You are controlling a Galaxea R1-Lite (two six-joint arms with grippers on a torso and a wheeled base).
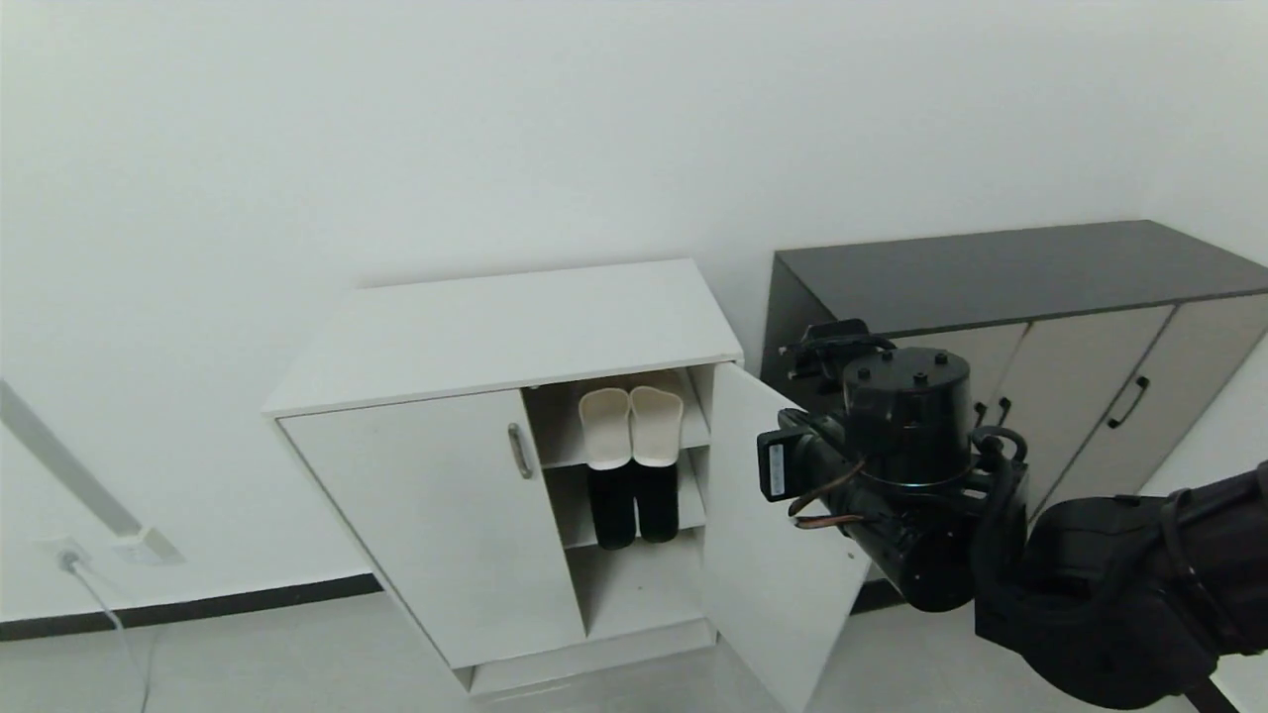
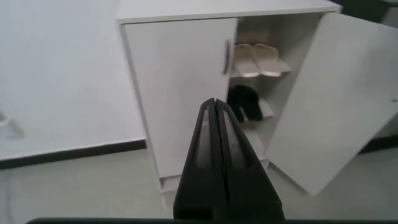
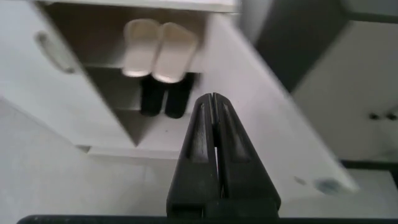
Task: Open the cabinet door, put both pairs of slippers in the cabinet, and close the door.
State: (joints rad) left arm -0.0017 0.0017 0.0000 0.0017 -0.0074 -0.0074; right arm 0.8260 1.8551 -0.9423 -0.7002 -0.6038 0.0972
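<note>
1. Head view: a white cabinet (image 1: 495, 337) is seen against a pale wall. Its left door (image 1: 436, 515), fitted with a curved handle (image 1: 519, 451), is shut, and its right door (image 1: 768, 535) is swung wide open.
2. Inside, a white pair of slippers (image 1: 631, 426) is set on the upper shelf. A black pair of slippers (image 1: 634, 510) is set on the shelf directly beneath.
3. The right arm (image 1: 911, 465) is held beside the open door, well apart from both pairs. A dark sideboard (image 1: 991, 267) is seen behind the arm, and a wall socket (image 1: 64, 557) lies far off past the cabinet's other side.
4. Left wrist view: the left gripper (image 2: 214, 102) is shown clenched, its fingers pressed flat together with nothing held. The shut door is met straight ahead of its tips, and both pairs lie farther off, towards the open door.
5. Right wrist view: the right gripper (image 3: 213, 96) is likewise clenched and empty. Both pairs are seen ahead of its tips, and the open door runs near the gripper.
</note>
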